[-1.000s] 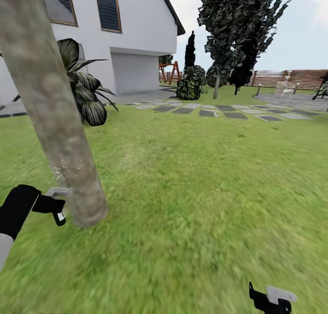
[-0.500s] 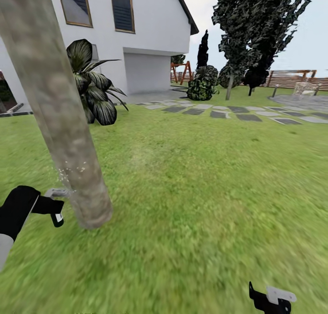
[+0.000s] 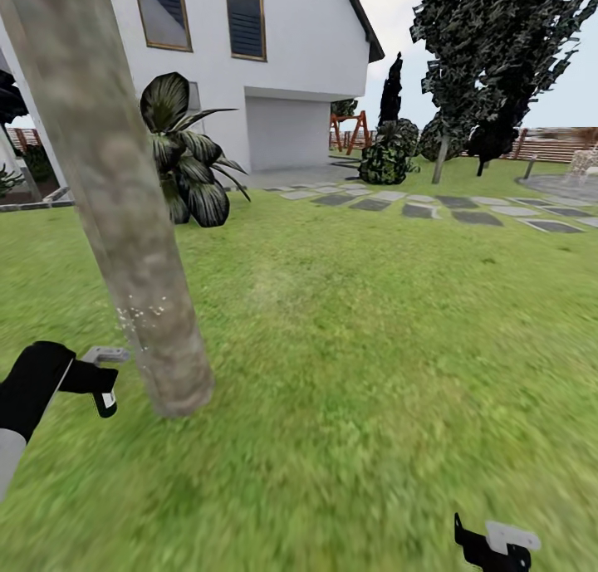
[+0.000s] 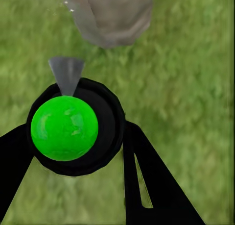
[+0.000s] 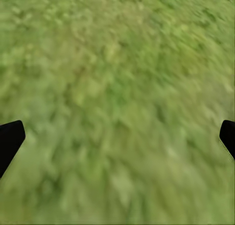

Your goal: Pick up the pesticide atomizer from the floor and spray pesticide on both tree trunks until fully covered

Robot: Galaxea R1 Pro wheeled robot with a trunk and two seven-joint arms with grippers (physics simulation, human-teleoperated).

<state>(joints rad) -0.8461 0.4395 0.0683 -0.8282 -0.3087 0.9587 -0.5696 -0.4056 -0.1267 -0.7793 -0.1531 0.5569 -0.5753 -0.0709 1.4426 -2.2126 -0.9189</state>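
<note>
Wide green lawn all around, and behind it the white house with its grey garage door. Up close, the thick mottled tree trunk leans across the head view, a sprinkle of pale droplets on its bark. Far right, a second tree with a ragged dark crown, a round bush beside it, and a run of stone slabs in the grass. A broad-leaved dark plant stands just behind the trunk. Low down, the left gripper is clenched around the pesticide atomizer, dark body, green ball on top, nozzle aimed at the trunk base. The right gripper hangs over bare grass, fingers spread wide, holding nothing.
</note>
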